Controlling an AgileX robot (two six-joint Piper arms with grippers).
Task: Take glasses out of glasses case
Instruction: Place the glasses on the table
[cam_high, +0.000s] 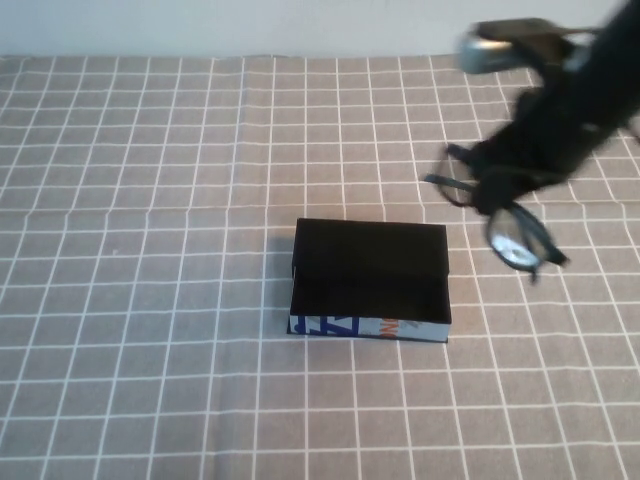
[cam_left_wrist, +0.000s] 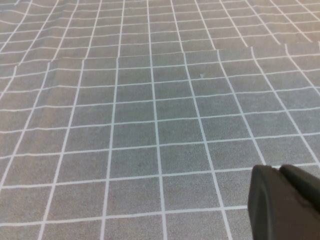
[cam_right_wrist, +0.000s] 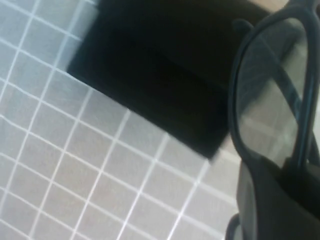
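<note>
Left gripper (cam_left_wrist: 285, 200) — parked over bare cloth (cam_left_wrist: 150, 100), off the high view; fingers look closed, nothing held. Case (cam_high: 370, 280) — centre, lid up, interior apparently empty. Right gripper (cam_high: 500, 190) — aloft right of the case, clamped on the glasses (cam_high: 505, 225). Removal done; set-down remains. Right wrist view alone shows a lens (cam_right_wrist: 272, 95) close up.

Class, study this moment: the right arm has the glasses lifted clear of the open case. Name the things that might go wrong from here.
1. The right gripper holds the glasses tilted above the cloth; they might slip and drop.
2. Swinging low, the dangling glasses could clip the open glasses case close by.
3. The left gripper hangs over bare checked tablecloth, away from the case, so nothing steadies the case if it is bumped.
</note>
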